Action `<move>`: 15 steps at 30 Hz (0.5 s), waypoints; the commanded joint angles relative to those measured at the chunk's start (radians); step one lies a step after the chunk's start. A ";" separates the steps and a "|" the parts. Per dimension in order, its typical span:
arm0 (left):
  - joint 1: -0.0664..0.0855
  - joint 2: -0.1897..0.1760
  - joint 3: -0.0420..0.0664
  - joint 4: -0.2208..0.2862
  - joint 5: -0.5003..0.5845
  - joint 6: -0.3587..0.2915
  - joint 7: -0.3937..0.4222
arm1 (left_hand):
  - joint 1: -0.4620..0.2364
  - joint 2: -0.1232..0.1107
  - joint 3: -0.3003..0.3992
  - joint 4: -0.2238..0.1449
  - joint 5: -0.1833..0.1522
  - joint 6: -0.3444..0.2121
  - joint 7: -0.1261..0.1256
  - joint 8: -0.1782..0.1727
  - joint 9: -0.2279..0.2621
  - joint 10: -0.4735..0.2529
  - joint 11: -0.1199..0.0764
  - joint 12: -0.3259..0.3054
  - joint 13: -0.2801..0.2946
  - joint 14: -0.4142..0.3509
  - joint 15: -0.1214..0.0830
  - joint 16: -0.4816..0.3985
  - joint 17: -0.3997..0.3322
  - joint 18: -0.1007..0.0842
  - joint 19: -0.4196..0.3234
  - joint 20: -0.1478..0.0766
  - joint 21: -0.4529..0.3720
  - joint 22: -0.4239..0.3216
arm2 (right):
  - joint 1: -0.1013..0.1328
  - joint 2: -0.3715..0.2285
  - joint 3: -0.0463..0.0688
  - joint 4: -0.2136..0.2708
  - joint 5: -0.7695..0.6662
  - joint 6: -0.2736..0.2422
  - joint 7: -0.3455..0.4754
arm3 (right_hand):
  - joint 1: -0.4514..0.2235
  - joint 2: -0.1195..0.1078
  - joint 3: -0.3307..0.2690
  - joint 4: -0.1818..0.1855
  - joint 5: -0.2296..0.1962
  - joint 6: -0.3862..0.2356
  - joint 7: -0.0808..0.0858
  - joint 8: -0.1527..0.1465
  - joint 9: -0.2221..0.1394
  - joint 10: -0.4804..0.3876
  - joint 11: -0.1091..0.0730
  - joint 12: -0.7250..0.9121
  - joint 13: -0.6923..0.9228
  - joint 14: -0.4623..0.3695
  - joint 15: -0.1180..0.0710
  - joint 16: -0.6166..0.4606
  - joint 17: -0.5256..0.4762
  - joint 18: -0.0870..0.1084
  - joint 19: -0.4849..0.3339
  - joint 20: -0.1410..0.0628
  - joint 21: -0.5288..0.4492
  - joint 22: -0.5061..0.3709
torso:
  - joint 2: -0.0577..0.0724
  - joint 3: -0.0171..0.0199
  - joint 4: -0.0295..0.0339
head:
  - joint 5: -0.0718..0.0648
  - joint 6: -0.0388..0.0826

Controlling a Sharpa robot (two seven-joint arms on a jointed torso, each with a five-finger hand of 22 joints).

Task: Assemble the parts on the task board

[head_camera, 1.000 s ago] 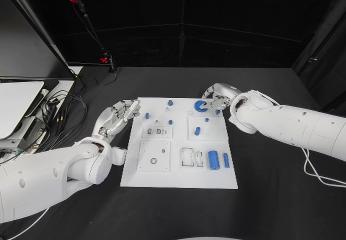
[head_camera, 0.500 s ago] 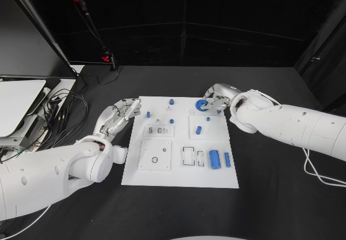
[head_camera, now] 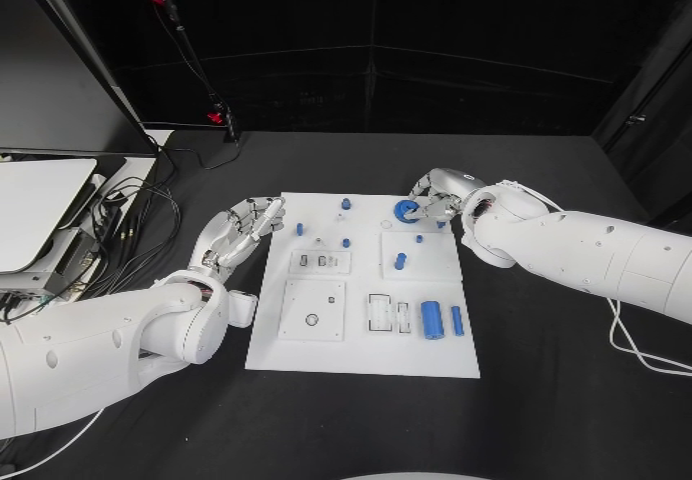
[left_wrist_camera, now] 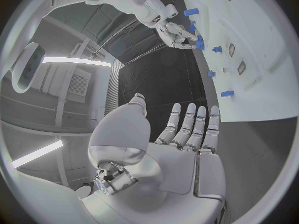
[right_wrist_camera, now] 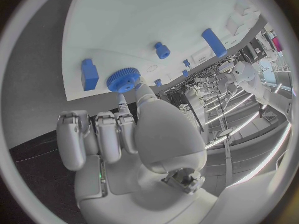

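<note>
At the task board's [head_camera: 361, 355] far edge, the right hand [head_camera: 437, 203] pinches a blue gear [head_camera: 407, 210]; the left hand [head_camera: 242, 228] lies spread, empty.

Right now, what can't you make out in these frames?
- Round blue toothed gear: head view, right hand covers its edge; whether it is seated on the white task board is unclear.
- Right wrist view: thumb hides the fingers' contact with the gear.
- Small blue pegs: head view, too small to tell shapes.
</note>
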 commanded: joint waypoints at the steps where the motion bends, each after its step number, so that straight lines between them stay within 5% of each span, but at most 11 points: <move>1: 0.001 -0.001 0.001 0.002 -0.005 0.007 0.228 | 0.001 0.006 -0.007 -0.001 0.006 0.006 0.148 -0.007 0.001 0.008 0.001 -0.002 0.001 0.003 0.003 -0.004 0.001 0.006 -0.002 0.001 -0.001 -0.001 | 0.002 0.003 0.001 -0.001 -0.009 -0.003 -0.011 | 0.002 -0.009 0.006 -0.001 0.005 -0.005 -0.001 -0.006 -0.002 0.108 -0.007 0.002 0.262 0.104 -0.005 0.002 0.263 -0.007 0.102 -0.007 0.003 0.263 | 0.000 0.0002 0.0006 | 0.000 -0.002; 15: 0.001 0.001 0.001 0.000 -0.005 0.006 0.227 | 0.001 0.007 -0.008 -0.001 0.007 0.006 0.148 -0.007 0.001 0.008 0.001 -0.002 0.001 0.003 0.003 -0.004 0.001 0.006 -0.002 0.001 0.000 -0.001 | 0.002 0.016 0.001 -0.014 -0.009 0.020 -0.030 | -0.008 -0.001 0.015 0.002 0.002 0.001 -0.002 -0.014 -0.005 0.108 -0.008 0.002 0.262 0.104 -0.007 0.002 0.263 -0.007 0.102 -0.010 0.003 0.263 | 0.000 0.0000 0.0002 | 0.003 -0.009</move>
